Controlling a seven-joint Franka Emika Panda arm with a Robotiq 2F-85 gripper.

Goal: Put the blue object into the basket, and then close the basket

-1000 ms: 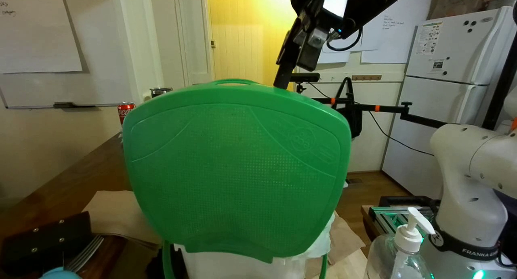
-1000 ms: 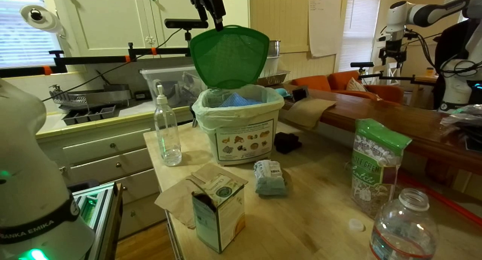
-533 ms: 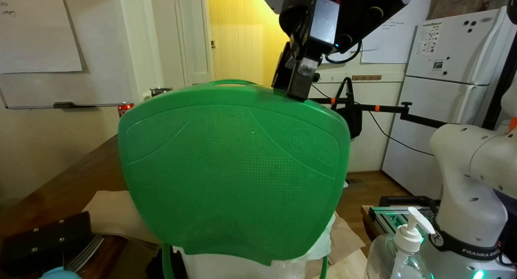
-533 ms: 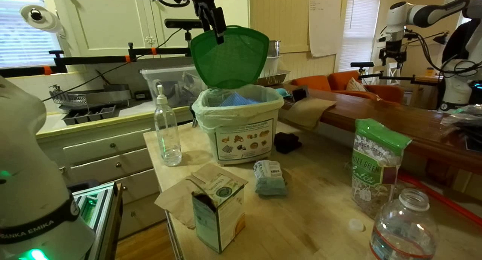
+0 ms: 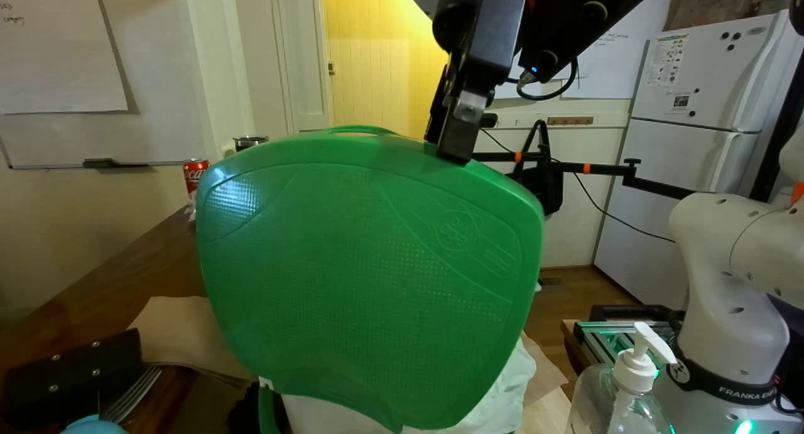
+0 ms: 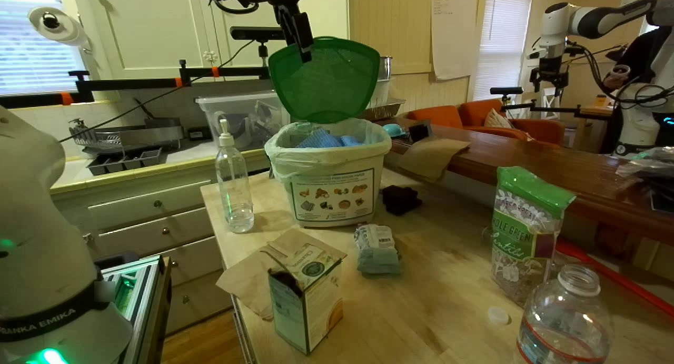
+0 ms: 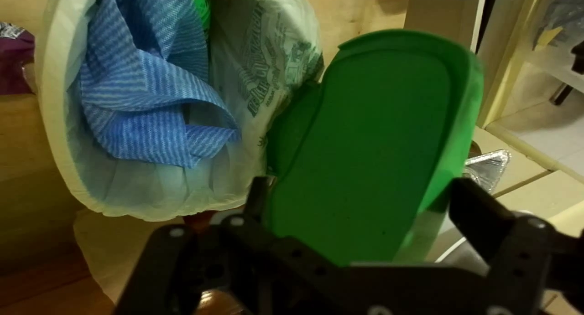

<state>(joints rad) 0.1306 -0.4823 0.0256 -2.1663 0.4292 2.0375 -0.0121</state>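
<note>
1. Spread wide, the gripper (image 7: pixel 362 194) seems to straddle the top edge of the green lid (image 5: pixel 370 271); whether it touches cannot be told.
2. Blue cloth (image 7: pixel 150 87) lies inside the lined basket (image 6: pixel 334 187), below the gripper and on the lid's inner side.
3. Roughly upright, the lid meets the basket's rim on the side toward the far edge of the counter (image 6: pixel 437 301) in an exterior view; closing likely calls for a sweep away from that edge.

- Glare catches an upper corner of the green lid (image 5: pixel 370 283).
- Behind the lid, panelling (image 5: pixel 386 57) glows yellow.
- In the wrist view, nearer than the lid, my dark fingers (image 7: pixel 477 217) look blurred, probably out of focus.
</note>
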